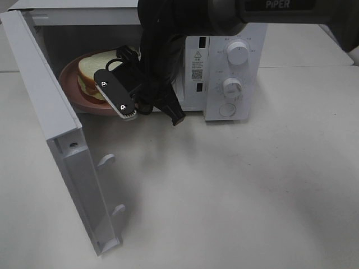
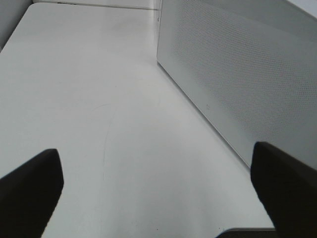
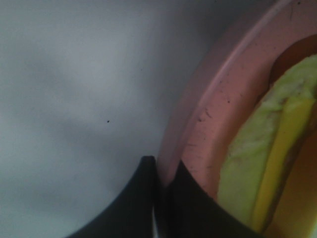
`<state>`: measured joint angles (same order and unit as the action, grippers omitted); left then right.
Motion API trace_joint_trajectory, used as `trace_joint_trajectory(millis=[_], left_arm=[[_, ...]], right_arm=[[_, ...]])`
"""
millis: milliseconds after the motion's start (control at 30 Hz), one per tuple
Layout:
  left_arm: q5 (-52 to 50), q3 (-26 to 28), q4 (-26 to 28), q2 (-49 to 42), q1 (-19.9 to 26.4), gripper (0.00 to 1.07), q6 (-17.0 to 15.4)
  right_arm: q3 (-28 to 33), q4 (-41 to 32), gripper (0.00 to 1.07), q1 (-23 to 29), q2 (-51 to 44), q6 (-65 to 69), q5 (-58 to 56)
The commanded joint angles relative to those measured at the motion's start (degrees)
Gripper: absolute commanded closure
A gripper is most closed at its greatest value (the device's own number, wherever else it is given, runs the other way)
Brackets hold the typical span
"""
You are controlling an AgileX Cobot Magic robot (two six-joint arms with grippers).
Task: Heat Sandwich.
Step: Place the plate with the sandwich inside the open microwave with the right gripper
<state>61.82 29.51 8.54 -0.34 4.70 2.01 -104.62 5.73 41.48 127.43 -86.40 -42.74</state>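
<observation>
With its fingers pinched on the rim of the pink plate [image 3: 208, 124], the right gripper [image 3: 162, 167] should push level and slow into the microwave [image 1: 224, 33] so the sandwich [image 1: 88, 70] just beyond its fingertips doesn't slide; the left gripper [image 2: 158, 198] has its fingers wide apart.

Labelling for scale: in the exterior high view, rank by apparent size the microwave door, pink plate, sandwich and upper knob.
1. microwave door, nearest the camera
2. pink plate, partly hidden
3. sandwich, partly hidden
4. upper knob
</observation>
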Motion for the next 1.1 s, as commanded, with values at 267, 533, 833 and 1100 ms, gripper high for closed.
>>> trace_joint_trajectory(millis=[267, 533, 833, 1100], left_arm=[[-0.7, -0.1, 0.1, -1.0, -0.3, 0.09, 0.0], [-0.6, -0.1, -0.3, -1.1, -0.3, 0.09, 0.0], [-0.6, -0.1, -0.4, -1.1, -0.3, 0.09, 0.0], [-0.6, -0.1, -0.5, -1.1, -0.3, 0.09, 0.0]], right_arm=[[-8.1, 3.1, 1.06, -0.2, 4.0, 7.5, -0.7], [-12.9, 4.6, 1.04, -0.2, 7.9, 12.9, -1.5], [-16.2, 4.5, 1.04, -0.9, 11.0, 14.5, -1.9], [-17.0, 4.6, 1.03, -1.9, 11.9, 14.5, -0.3]])
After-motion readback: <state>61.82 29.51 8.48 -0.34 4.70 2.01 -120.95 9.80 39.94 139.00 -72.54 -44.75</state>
